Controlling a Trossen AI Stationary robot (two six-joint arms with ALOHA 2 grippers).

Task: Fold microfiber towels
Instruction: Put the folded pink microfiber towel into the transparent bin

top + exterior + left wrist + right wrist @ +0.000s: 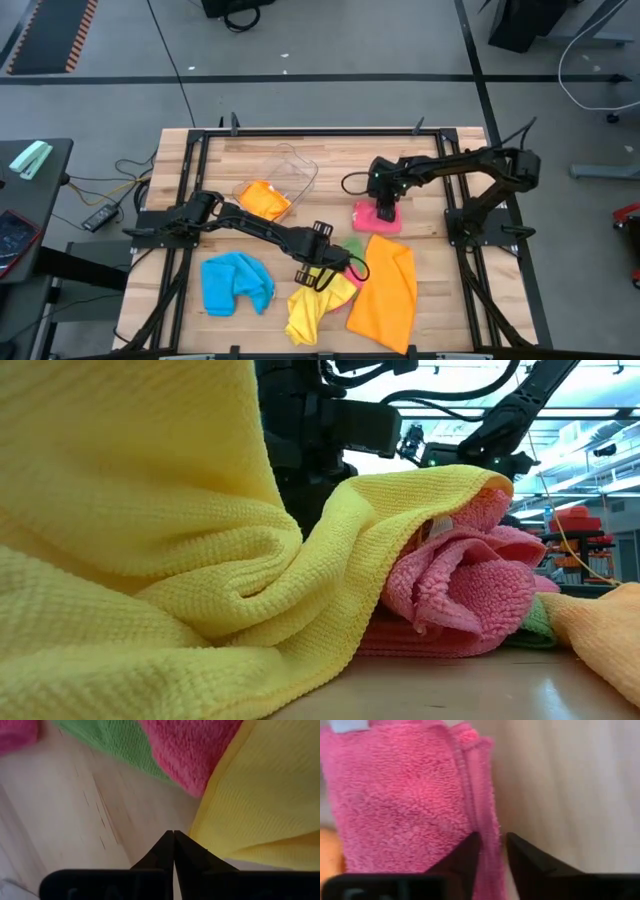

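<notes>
Fingers [173, 851] on the left gripper [318, 270] are pressed flat together with nothing between them, tips just off the edge of the yellow towel [312, 308], which lies crumpled right beside the big orange towel [385, 290]. A green towel [117, 740] and a pink one [192, 750] peek out between those two. The right gripper [384, 207] sits down on the folded pink towel [377, 216], just past the orange towel's far end, its fingers [462, 857] slightly parted and straddling the hem, not visibly clamped on it. Beyond the yellow towel from the orange one lies the blue towel [236, 283], bunched; another orange towel [263, 199] sits in the clear tub [292, 170] farther back on the table [420, 150]. Risks from here: the left fingers, shut empty, may shove the yellow cloth along instead of pinching it, or snag the pink layer underneath. On the right, lifting off with the hem caught would drag that neat fold open.
</notes>
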